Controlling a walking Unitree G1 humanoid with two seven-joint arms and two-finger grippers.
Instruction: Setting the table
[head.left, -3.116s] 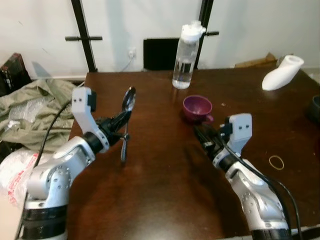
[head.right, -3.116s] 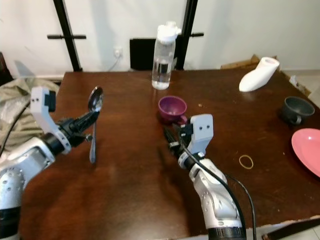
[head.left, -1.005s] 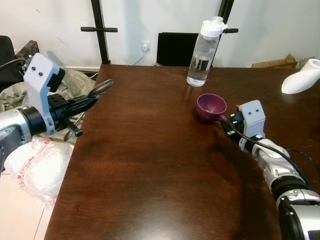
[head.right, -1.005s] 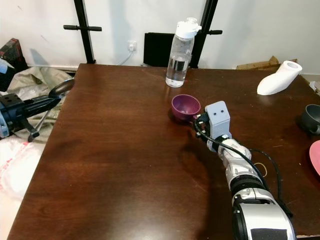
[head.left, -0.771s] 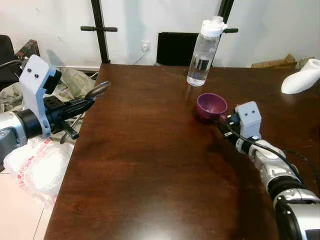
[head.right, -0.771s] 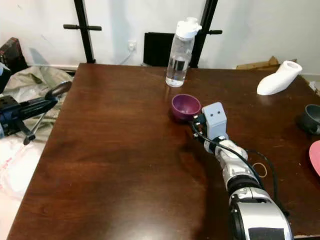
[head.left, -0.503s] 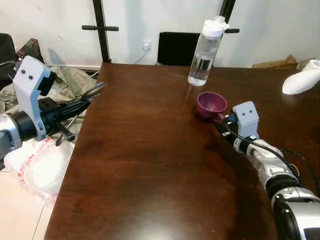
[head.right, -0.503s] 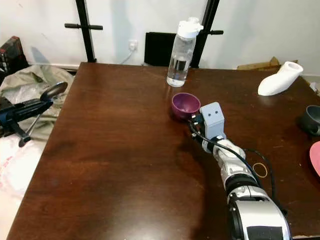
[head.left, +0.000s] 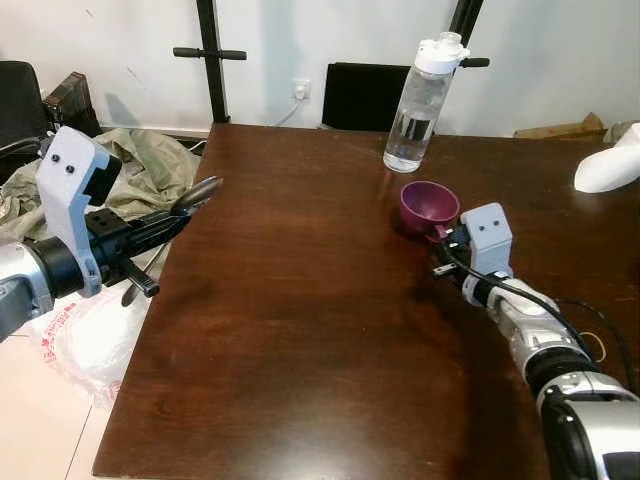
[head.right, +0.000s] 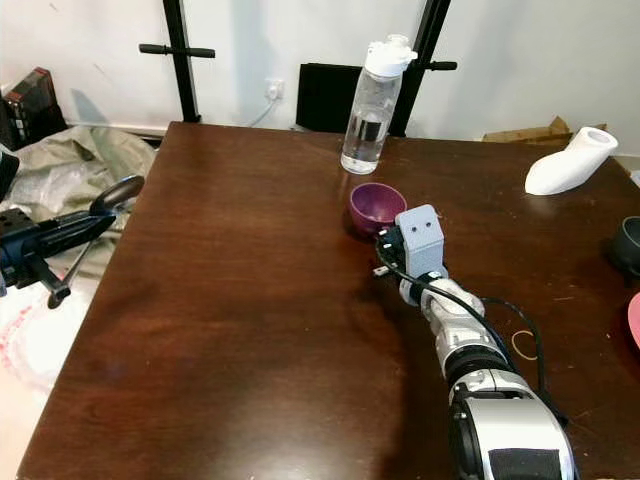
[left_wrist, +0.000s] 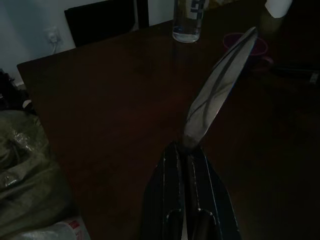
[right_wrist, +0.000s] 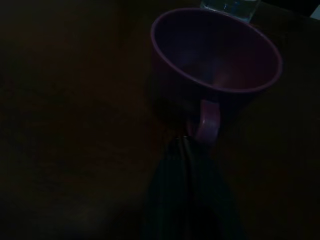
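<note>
The right end effector (right_wrist: 186, 142), fingers pressed together, is sitting at the handle of the small purple plastic cup (head.left: 429, 205), which is standing on the dark wooden worktop (head.left: 300, 330) near the clear plastic water bottle (head.left: 415, 103). The handle doesn't look pinched; confirming a grip before lifting seems wise. The left end effector (left_wrist: 186, 152) is pinching the shiny metal spoon (head.left: 196, 194) beyond the worktop's left edge. Counted: two cups, one spoon, one bottle.
</note>
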